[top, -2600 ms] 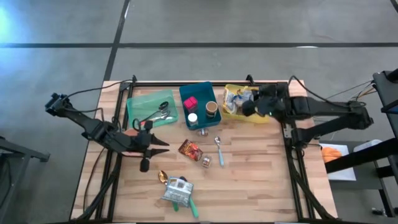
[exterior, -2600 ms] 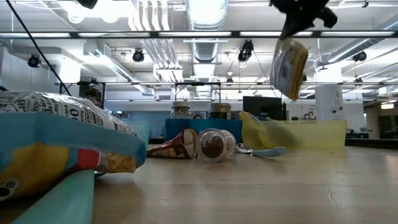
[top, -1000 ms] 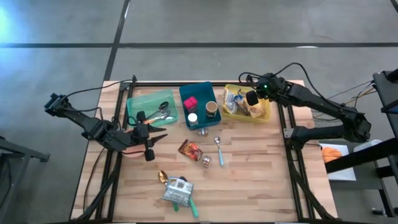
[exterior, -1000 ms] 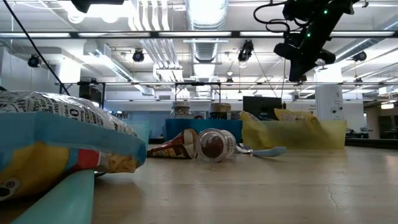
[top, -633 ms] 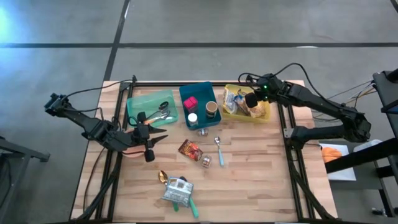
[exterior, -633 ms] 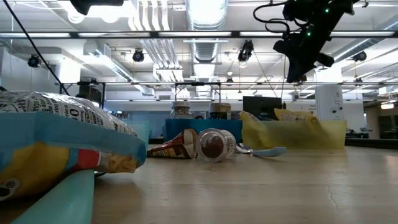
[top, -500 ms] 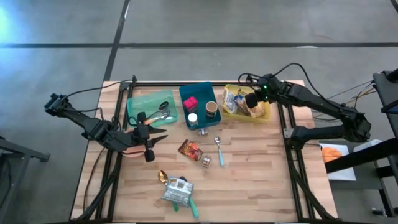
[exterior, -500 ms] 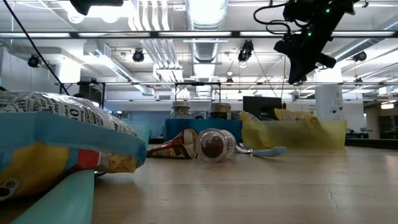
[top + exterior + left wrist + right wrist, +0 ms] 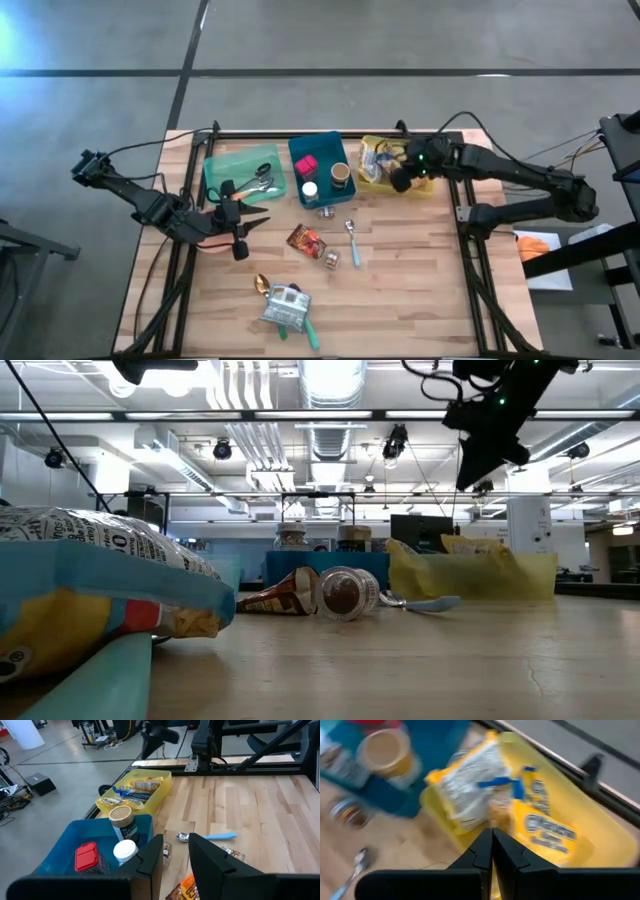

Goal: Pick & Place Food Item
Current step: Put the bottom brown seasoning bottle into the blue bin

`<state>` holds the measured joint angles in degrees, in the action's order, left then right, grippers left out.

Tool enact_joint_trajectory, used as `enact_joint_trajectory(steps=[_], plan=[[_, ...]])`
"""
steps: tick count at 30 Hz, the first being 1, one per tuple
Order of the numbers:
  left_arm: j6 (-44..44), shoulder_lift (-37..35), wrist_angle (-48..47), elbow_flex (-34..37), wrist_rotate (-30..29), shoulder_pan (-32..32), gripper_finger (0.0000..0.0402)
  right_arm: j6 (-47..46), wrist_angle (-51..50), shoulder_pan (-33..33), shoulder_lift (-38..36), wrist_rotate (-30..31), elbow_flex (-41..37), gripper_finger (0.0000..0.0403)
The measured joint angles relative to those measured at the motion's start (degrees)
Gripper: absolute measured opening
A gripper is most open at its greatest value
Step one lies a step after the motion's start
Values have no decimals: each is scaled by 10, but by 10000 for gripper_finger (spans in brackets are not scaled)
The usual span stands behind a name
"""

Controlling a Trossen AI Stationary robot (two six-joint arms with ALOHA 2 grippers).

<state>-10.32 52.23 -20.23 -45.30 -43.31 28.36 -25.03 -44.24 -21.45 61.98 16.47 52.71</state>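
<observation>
Right, my right gripper (image 9: 400,181) has its two fingers pressed fully together with nothing between them, and it hangs over the near edge of the shallow yellow plastic bin (image 9: 425,188) at the back right of the table. That bin holds the snack packets, a yellow crinkled bag (image 9: 547,832) and a white-and-blue wrapper (image 9: 470,782) lying flat inside its walls, so I judge this is the drop spot for food and the arm is empty because its load is already down there. Next to it stands the blue plastic bin (image 9: 318,148) with a brown-lidded jar (image 9: 341,176) and a red box (image 9: 306,165), then the green bin (image 9: 222,162) for utensils, so things are sorted by kind. My left gripper (image 9: 237,238) sits low over the wooden table's (image 9: 420,280) left side; its fingers stand a little apart with nothing held. Loose food remaining on the boards: an orange-brown foil snack packet (image 9: 305,240) mid-table, just beside a light-blue-handled spoon (image 9: 353,240), and a silver-white chip bag (image 9: 283,305) at the front edge. The foil packet looks like my likeliest next pick.
</observation>
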Motion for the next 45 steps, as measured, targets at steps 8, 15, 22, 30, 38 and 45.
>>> enact_joint_trajectory(steps=[8, 15, 22, 30, 38, 45], plan=[[-2, 0, 0, 0, 0, 0, 94, 30, 22, 164, 0, 53, 0, 10], [-2, 0, -4, 0, 0, 0, 94, 27, 105, 313, 0, 63, 0, 10], [-1, 0, -5, 0, 0, 0, 94, 25, 179, 426, 14, 126, 0, 10], [-1, 0, -8, 0, 0, 0, 94, -39, 212, 455, 114, 138, 9, 11], [0, 0, -8, 0, 0, 0, 94, -28, 205, 464, 237, 137, 70, 11], [0, 0, -8, 0, 0, 0, 94, -18, 201, 473, 302, 115, 119, 11]])
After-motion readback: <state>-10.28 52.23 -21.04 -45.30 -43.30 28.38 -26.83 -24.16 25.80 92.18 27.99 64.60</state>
